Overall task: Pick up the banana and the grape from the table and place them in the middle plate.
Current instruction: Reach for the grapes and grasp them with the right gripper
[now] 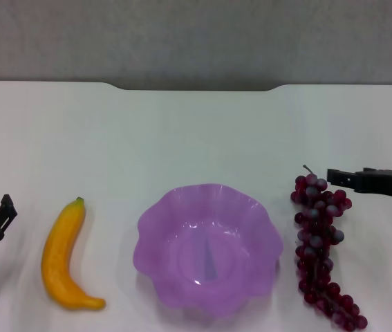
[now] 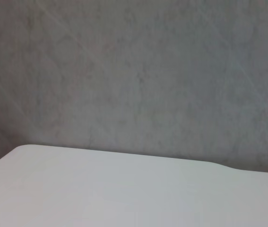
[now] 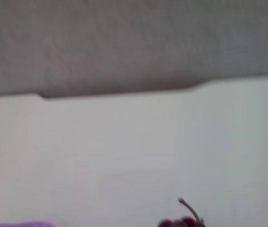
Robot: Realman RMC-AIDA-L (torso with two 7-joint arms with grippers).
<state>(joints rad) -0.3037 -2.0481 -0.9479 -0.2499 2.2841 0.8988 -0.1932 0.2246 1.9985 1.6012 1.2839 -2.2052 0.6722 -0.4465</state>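
The yellow-orange banana (image 1: 65, 256) lies on the white table (image 1: 196, 131) at the left, green stem tip pointing away from me. The purple scalloped plate (image 1: 208, 247) sits in the middle and holds nothing. The bunch of dark red grapes (image 1: 322, 245) lies right of the plate; its stem and top (image 3: 186, 215) show in the right wrist view. My right gripper (image 1: 337, 177) reaches in from the right edge, its tip just right of the bunch's top end. My left gripper (image 1: 1, 216) is at the left edge, left of the banana. A sliver of the plate's rim (image 3: 25, 224) shows in the right wrist view.
A grey wall (image 1: 196, 38) runs behind the table's far edge, which has a shallow notch in the middle (image 1: 196, 87). The left wrist view shows only bare tabletop (image 2: 124, 189) and wall.
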